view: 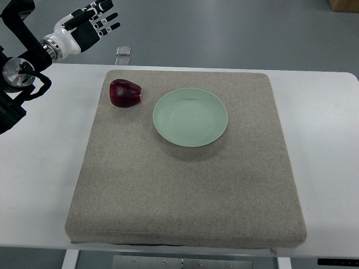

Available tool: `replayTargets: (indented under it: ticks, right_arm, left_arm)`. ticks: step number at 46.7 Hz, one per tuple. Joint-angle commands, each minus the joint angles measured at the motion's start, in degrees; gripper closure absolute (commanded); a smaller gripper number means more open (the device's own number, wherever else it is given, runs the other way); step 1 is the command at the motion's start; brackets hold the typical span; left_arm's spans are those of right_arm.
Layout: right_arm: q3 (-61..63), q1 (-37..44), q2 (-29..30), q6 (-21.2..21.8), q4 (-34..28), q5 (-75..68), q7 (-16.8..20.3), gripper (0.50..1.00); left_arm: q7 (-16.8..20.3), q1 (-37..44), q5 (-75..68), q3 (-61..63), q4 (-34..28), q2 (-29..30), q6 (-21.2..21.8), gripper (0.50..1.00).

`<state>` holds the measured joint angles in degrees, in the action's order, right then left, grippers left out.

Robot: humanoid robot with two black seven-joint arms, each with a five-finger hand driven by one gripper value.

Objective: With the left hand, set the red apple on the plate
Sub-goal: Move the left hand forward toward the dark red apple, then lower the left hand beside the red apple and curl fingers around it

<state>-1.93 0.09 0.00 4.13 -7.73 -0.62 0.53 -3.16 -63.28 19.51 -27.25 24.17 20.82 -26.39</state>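
Apple (125,93), dark red and glossy, lies beside plate (190,117).

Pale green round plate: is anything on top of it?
Nothing lies on the pale green round plate. The dark red apple sits beside it on the grey fabric mat. What's beneath the plate is covered.

The left arm (22,73) runs off the left edge. A brown box (343,4) is clipped at the top right corner. The tabletop (39,185) exceeds the frame.
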Motion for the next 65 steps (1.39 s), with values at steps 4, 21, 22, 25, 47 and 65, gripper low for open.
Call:
replayTargets:
  ticks: [4,21,22,25,47,65]
  right_arm:
    - [0.0,0.0,0.0,0.0,0.0,0.0,0.0,0.568]
    - [0.0,0.0,0.0,0.0,0.0,0.0,0.0,0.568]
    - [0.0,0.0,0.0,0.0,0.0,0.0,0.0,0.568]
    - [0.0,0.0,0.0,0.0,0.0,0.0,0.0,0.568]
    - [0.0,0.0,0.0,0.0,0.0,0.0,0.0,0.57]
    - [0.0,0.0,0.0,0.0,0.0,0.0,0.0,0.568]
  left_arm:
    - [0.0,0.1,0.0,0.0,-0.2,-0.1,0.0,0.501]
    - [0.0,-0.4,-0.1,0.5,-1.1,-0.1,0.1,0.501]
    - [0.0,-0.4,-0.1,0.7,-1.2,-0.1,-0.1,0.501]
    - [0.0,-0.7,-0.4,1.2,-1.8,-0.1,-0.2,0.501]
    - [14.0,-5.0,-48.1,5.2,6.0,5.7,-0.9,0.501]
    - [19.3,-3.7,-78.9,6.0,17.9,11.8,3.1,0.501]
